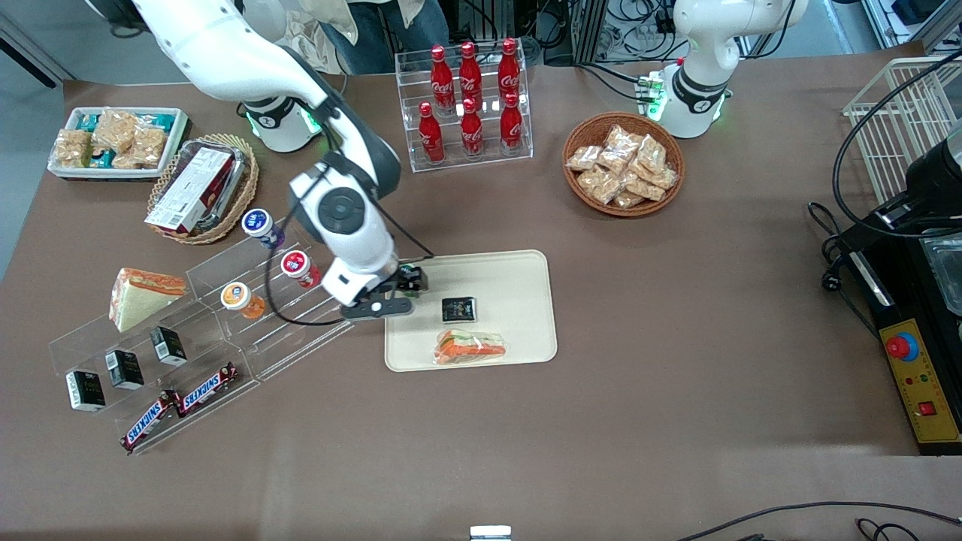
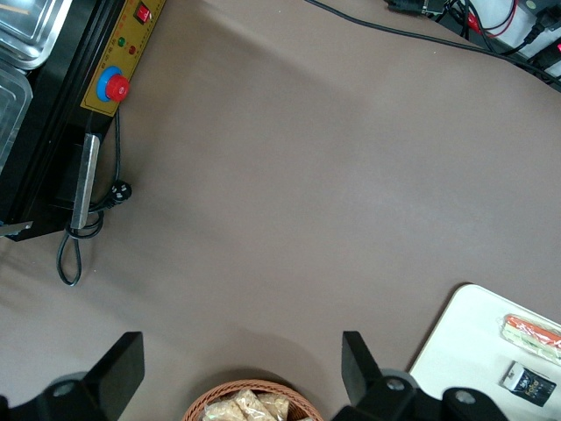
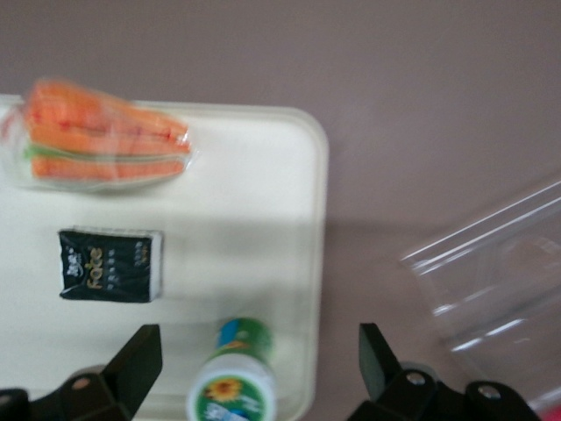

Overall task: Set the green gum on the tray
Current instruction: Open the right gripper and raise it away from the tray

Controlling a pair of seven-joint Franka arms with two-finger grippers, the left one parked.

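A: Front view: we look down from high at the whole table (image 1: 676, 315), facing both robot bases.

B: Right wrist: close, straight down past the gripper (image 3: 254, 386) onto the tray (image 3: 298, 228).

A: Left wrist: higher, downward too. We share the tray across all three views.

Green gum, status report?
Gripper over the tray, jaws open. Green gum on the tray near its rim, between the jaws. Black packet and sandwich alongside, apart.
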